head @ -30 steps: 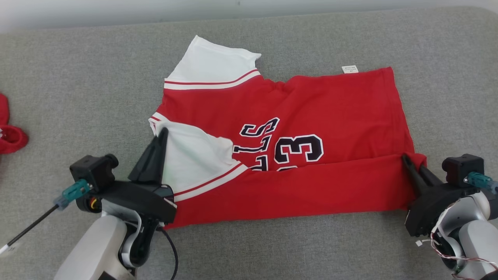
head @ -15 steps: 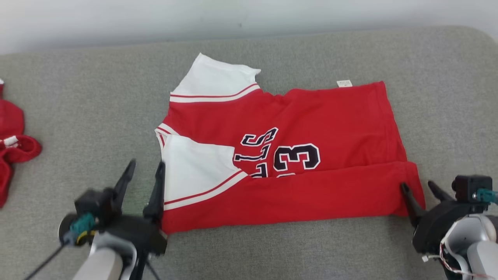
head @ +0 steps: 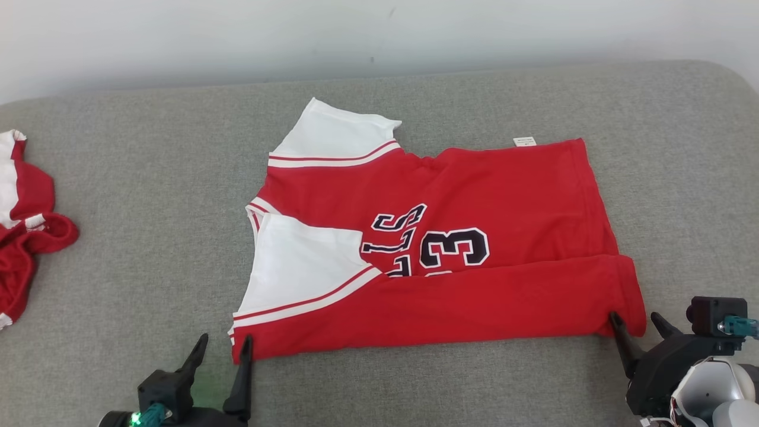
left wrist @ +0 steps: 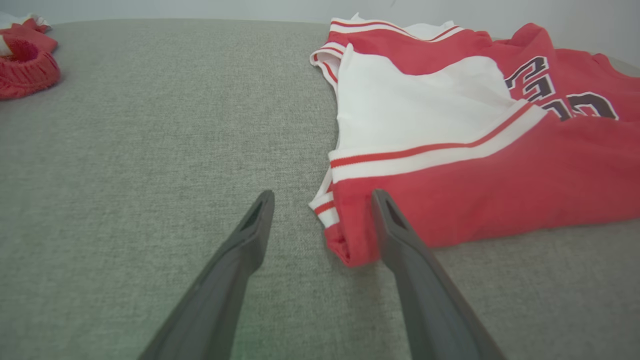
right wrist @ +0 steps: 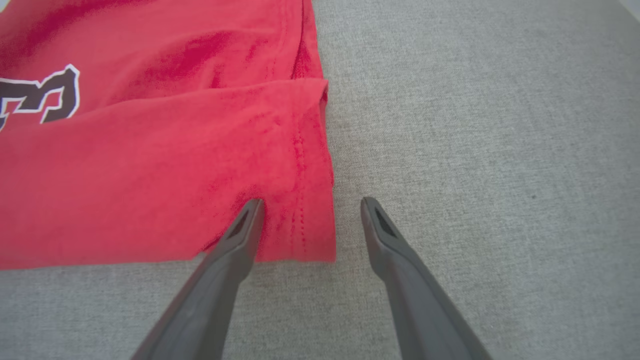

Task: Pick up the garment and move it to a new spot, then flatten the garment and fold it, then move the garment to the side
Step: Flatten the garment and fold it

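One red-and-white jersey (head: 439, 237) lay folded lengthwise mid-way along the grey cushion (head: 130, 178), the fold hiding part of its lettering. The left gripper (head: 225, 338) and right gripper (head: 634, 315) stood spread wide, gripping nothing, at its near corners. A second red garment (head: 24, 237) was cut off at the left edge.

Right tool (right wrist: 312, 201) spread wide, astride the red garment's (right wrist: 150, 165) corner hem — grey fabric surface (right wrist: 475, 150) beneath
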